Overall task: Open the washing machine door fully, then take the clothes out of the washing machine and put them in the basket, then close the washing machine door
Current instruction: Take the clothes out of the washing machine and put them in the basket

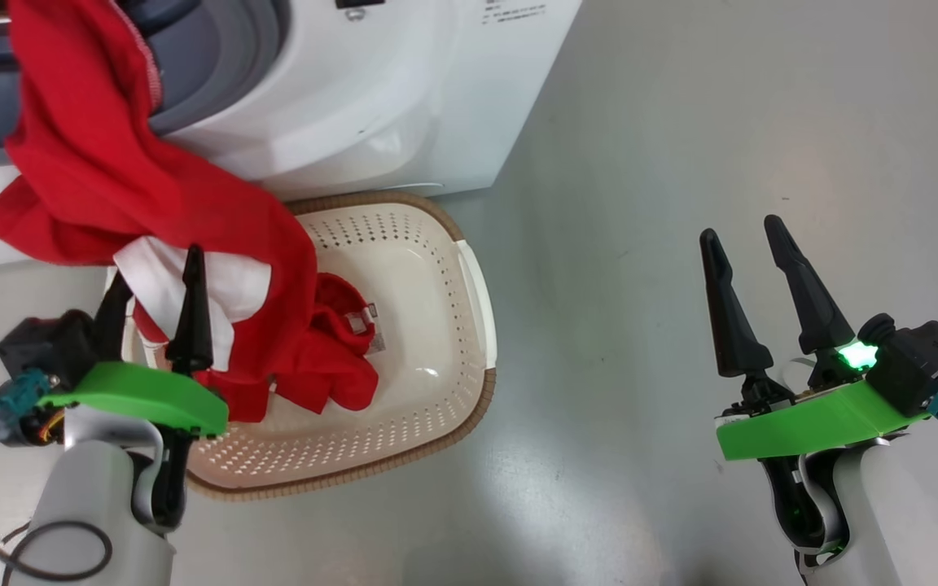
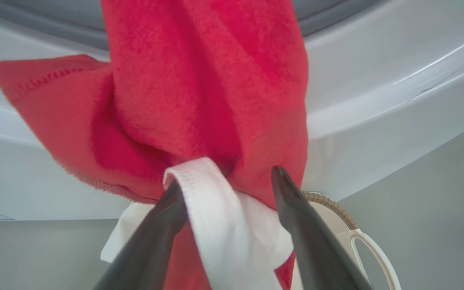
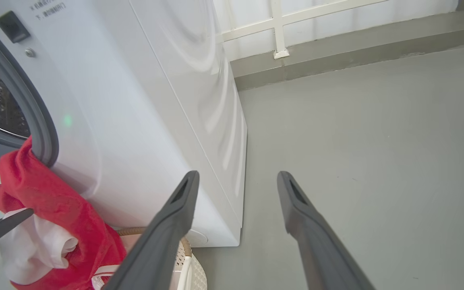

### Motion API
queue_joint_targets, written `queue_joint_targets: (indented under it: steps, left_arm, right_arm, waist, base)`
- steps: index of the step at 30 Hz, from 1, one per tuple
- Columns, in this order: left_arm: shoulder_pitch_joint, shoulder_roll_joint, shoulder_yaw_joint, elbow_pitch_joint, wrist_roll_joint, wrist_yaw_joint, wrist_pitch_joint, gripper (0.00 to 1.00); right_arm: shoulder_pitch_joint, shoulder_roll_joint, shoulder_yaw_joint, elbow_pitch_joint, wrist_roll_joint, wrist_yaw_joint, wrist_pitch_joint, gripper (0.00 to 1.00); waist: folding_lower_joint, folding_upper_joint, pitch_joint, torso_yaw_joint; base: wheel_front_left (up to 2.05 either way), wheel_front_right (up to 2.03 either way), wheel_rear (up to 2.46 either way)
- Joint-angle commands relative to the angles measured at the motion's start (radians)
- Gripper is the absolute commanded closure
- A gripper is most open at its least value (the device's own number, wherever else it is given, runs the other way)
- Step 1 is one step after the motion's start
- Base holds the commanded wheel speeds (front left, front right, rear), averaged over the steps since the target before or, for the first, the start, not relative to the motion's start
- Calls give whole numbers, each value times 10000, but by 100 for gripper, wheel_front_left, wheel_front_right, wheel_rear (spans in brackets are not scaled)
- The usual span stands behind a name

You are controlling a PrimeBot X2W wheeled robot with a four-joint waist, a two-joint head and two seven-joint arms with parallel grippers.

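A red garment (image 1: 111, 163) with white panels hangs out of the washing machine (image 1: 371, 98) opening and drapes down into the cream basket (image 1: 469, 268) on the floor in front. More red cloth (image 1: 339, 358) lies bunched inside the basket. My left gripper (image 1: 157, 268) stands open at the basket's left end. In the left wrist view a white fold of the garment (image 2: 212, 209) loops over one finger and lies between the spread jaws of that gripper (image 2: 226, 177). My right gripper (image 1: 742, 228) is open and empty above the floor, far right of the basket. The washing machine door is out of view.
Grey floor (image 1: 681, 122) spreads to the right of the washer and basket. The right wrist view shows the washer's white side (image 3: 199, 100), the grey gasket (image 3: 34, 108), the basket's edge (image 3: 189, 262) and a wall base (image 3: 336, 52) beyond.
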Motion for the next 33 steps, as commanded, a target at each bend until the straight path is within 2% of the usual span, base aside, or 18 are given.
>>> queue_joint_targets:
  steps: [1, 11, 23, 33]
  left_arm:
    - [440, 251, 356, -456, 172, -56, -49, 0]
    - [1564, 117, 722, -1990, 701, -56, -49, 0]
    - [3096, -257, 648, -3794, 1194, -56, -49, 0]
    - [3609, -504, 961, -4528, 1323, -56, -49, 0]
  right_arm:
    - [157, -24, 163, -184, -127, 48, -65, 0]
    - [228, -24, 105, -114, -188, 48, -65, 0]
    - [369, -24, 67, -43, -269, 48, -65, 0]
    - [450, -24, 87, -39, -298, 48, -65, 0]
  waist:
    - [0, 0, -74, 94]
    - [0, 0, -316, 264]
    - [0, 0, -572, 434]
    - [0, 0, -679, 444]
  base:
    - [0, 0, 0]
    - [0, 0, 0]
    - [0, 0, 0]
    - [0, 0, 0]
